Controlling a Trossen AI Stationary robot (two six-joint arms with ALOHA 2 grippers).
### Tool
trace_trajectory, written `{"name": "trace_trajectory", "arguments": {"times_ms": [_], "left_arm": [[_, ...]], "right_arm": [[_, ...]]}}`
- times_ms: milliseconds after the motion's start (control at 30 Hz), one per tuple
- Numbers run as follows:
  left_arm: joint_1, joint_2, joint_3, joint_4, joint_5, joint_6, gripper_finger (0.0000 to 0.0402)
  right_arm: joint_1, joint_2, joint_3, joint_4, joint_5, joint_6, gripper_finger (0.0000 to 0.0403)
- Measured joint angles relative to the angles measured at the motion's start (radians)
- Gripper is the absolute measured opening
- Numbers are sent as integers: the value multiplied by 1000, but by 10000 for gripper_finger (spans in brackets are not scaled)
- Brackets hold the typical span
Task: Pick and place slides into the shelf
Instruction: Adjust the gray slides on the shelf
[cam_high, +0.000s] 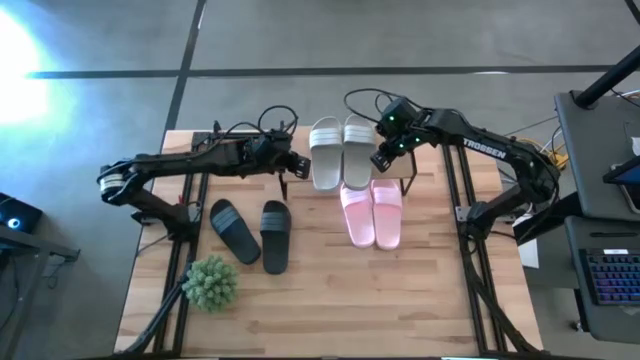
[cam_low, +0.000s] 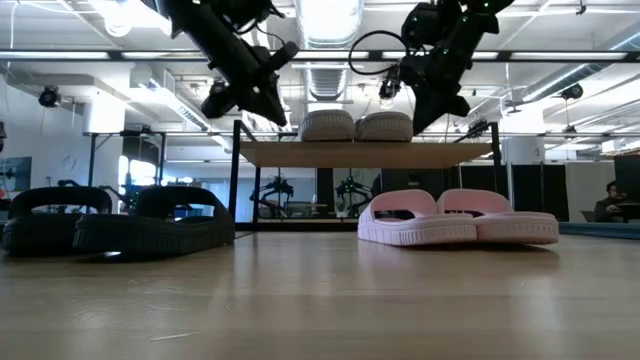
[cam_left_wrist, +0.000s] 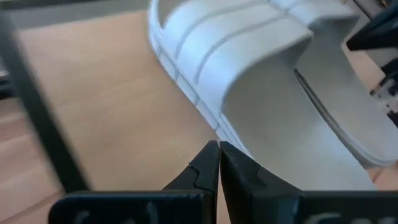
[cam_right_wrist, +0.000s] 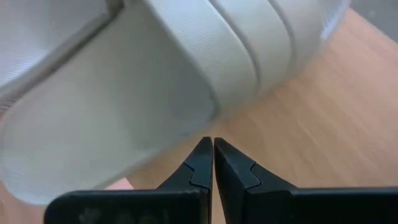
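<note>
DONE: grey-white slides (cam_high: 342, 150) on shelf (cam_low: 365, 153), upper centre of high view | LEFT: pink slides (cam_high: 371, 212) centre, black slides (cam_high: 252, 232) lower left, on surface (cam_high: 330, 300) | left gripper (cam_high: 297, 165), right gripper (cam_high: 379, 160): jaws pressed together, empty

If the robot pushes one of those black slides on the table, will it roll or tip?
The black slides probably slide flat rather than roll: the low view shows broad soles resting flush on the table. Tipping looks unlikely, since they sit low. The arched straps look rubbery, so they may flex slightly when pinched.
</note>
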Motion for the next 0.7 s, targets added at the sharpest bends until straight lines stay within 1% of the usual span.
{"name": "trace_trajectory", "arguments": {"times_ms": [67, 367, 600, 700], "left_arm": [[4, 19, 0, 18, 11, 20, 0], [8, 73, 1, 59, 31, 20, 0], [11, 77, 0, 87, 35, 23, 0], [19, 77, 1, 92, 36, 37, 0]], "right_arm": [[0, 1, 0, 18, -18, 0, 8], [0, 1, 0, 48, -31, -14, 8], [0, 2, 0, 110, -31, -35, 8], [0, 4, 1, 96, -42, -34, 8]]}}
